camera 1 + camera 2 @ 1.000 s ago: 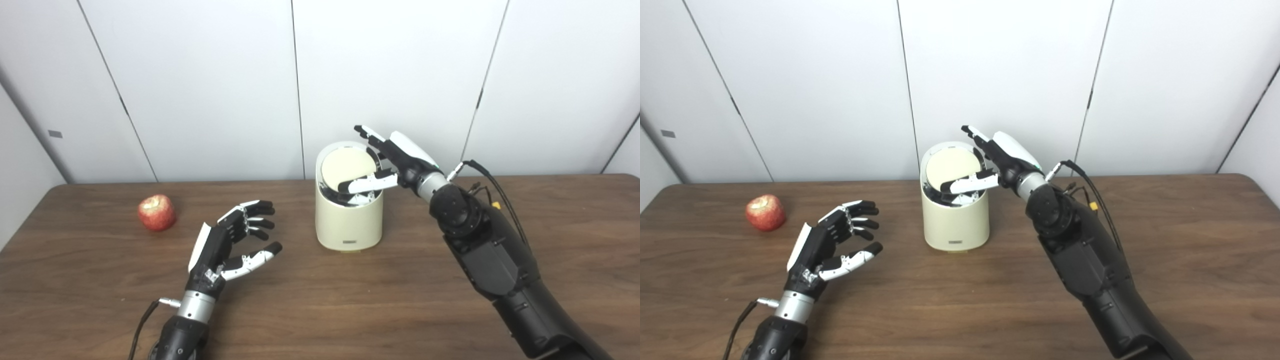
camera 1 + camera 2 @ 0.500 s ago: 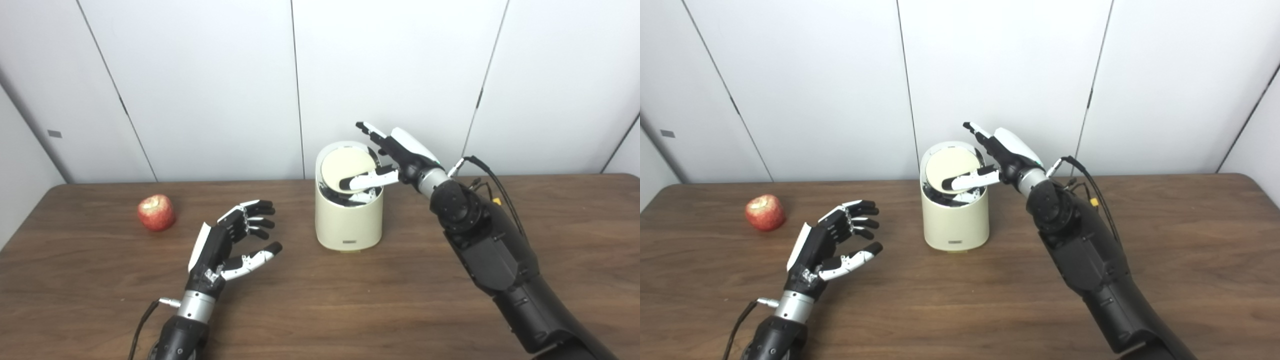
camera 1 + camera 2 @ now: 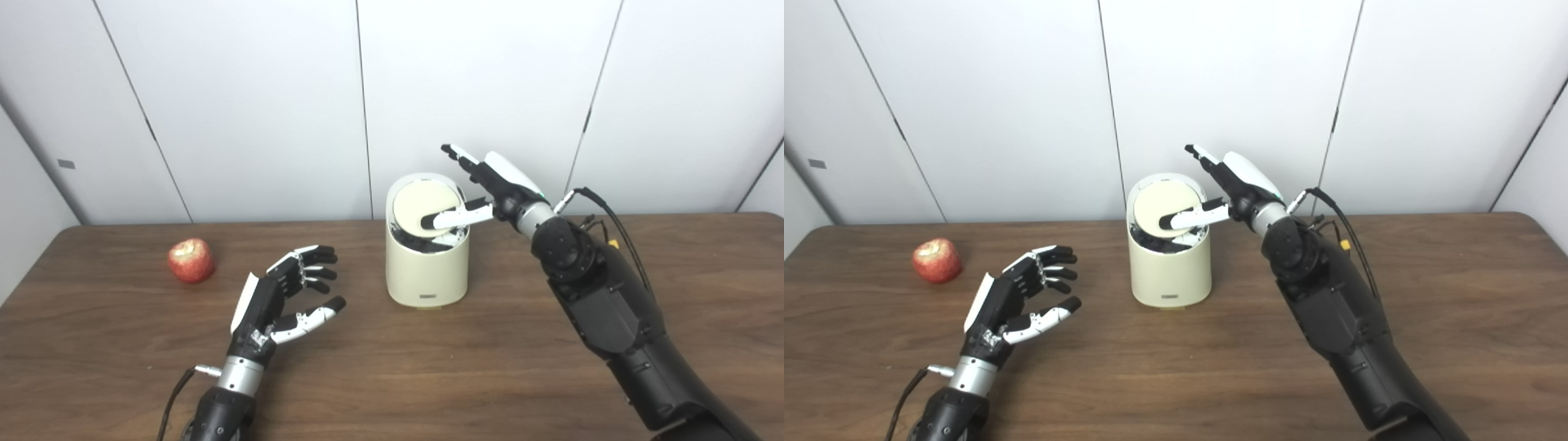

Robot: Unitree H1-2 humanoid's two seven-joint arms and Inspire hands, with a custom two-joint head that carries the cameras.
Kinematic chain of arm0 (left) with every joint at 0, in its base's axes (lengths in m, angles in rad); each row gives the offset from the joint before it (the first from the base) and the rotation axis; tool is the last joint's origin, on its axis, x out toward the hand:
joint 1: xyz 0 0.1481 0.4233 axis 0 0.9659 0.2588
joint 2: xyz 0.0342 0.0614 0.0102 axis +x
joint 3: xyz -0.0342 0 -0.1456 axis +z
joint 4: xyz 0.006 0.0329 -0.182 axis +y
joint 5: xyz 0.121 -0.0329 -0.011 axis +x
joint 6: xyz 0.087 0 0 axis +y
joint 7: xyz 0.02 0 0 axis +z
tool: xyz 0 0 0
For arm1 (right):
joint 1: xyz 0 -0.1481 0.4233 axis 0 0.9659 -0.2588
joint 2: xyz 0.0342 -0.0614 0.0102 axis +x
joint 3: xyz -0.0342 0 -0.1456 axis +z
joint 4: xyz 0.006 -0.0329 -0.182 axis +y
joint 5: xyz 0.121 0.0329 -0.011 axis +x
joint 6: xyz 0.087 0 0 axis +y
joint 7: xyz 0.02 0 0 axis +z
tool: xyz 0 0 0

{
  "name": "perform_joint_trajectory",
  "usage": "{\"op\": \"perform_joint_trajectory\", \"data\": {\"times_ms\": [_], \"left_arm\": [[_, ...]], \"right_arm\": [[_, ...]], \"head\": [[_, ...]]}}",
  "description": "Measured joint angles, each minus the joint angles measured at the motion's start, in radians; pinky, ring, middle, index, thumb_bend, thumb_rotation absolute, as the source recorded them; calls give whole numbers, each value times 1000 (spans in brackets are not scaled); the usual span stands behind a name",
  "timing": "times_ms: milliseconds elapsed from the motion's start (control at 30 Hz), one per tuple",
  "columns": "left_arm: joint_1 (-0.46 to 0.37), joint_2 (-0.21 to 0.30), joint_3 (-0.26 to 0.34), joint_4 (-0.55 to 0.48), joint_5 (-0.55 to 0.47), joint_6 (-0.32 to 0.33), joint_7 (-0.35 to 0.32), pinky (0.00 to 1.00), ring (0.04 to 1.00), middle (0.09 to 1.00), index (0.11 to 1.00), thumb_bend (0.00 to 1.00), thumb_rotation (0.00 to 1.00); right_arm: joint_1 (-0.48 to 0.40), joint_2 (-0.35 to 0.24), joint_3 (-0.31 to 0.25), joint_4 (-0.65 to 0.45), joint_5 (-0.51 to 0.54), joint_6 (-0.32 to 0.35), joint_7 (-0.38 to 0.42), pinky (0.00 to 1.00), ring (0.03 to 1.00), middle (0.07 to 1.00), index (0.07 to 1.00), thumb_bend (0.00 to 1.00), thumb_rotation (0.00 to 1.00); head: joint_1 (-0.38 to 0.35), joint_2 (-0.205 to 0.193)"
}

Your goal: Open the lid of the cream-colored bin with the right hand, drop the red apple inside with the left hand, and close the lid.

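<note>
The cream-colored bin (image 3: 427, 272) stands mid-table near the back. Its round lid (image 3: 419, 202) is tilted, with a dark reflection showing at the front of the rim. My right hand (image 3: 490, 184) hovers at the bin's upper right, open, fingers stretched up and back, thumb lying across the lid's front edge. The red apple (image 3: 192, 260) sits on the table at far left, untouched. My left hand (image 3: 282, 297) is open, palm turned toward the bin, low over the table between apple and bin, holding nothing.
The brown wooden table (image 3: 392, 380) reaches the white panelled wall behind the bin. A black cable (image 3: 603, 208) loops off my right wrist above the table.
My right hand has risen slightly and shifted right, and its thumb now rests higher on the lid. The left hand and the apple have stayed put.
</note>
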Motion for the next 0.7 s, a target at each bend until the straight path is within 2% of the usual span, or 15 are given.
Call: {"op": "perform_joint_trajectory", "data": {"times_ms": [367,700], "left_arm": [[6,-2,-1,-12,0,10,0,569,655,733,755,620,63],[11,-2,-7,-21,1,27,0,549,648,735,759,626,100]], "right_arm": [[0,-10,7,2,-4,-1,0,894,961,964,962,834,425],[-8,-16,27,3,-20,-10,-2,854,935,948,951,875,392]], "head": [[2,9],[9,17]]}}
